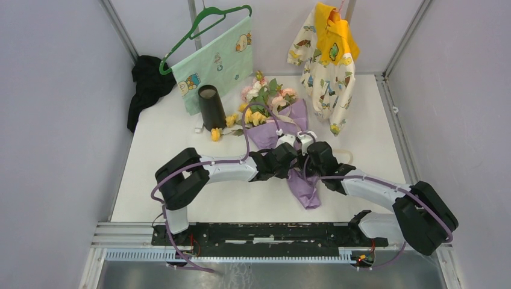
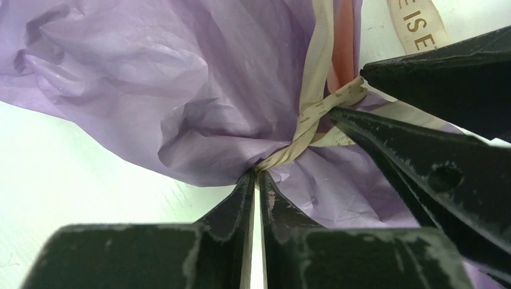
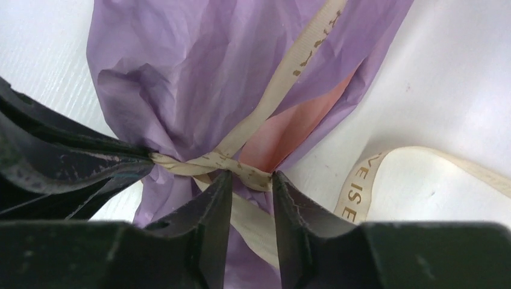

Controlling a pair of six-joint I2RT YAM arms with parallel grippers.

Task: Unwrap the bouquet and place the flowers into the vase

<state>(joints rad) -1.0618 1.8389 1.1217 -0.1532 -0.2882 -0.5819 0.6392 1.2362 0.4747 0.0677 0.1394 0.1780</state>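
The bouquet (image 1: 278, 120) lies mid-table in lilac paper (image 2: 181, 90), and its flowers (image 1: 264, 96) point toward the back. Both grippers meet at its tied waist. My left gripper (image 2: 258, 174) is shut, its tips pinching the beige ribbon (image 2: 304, 123) where it crosses the paper. My right gripper (image 3: 252, 174) stands open, its fingers straddling the ribbon's knot (image 3: 241, 171) with a clear gap. The right gripper's fingers (image 2: 422, 150) also show in the left wrist view. The black vase (image 1: 211, 107) stands upright at the back left, with loose yellow roses (image 1: 223, 127) lying beside it.
A loose ribbon tail (image 3: 361, 186) curls on the table to the right. Black cloth (image 1: 147, 84) hangs at the back left. A pale green printed cloth on a green hanger (image 1: 218, 60) and a child's shirt (image 1: 325, 60) lean on the back wall.
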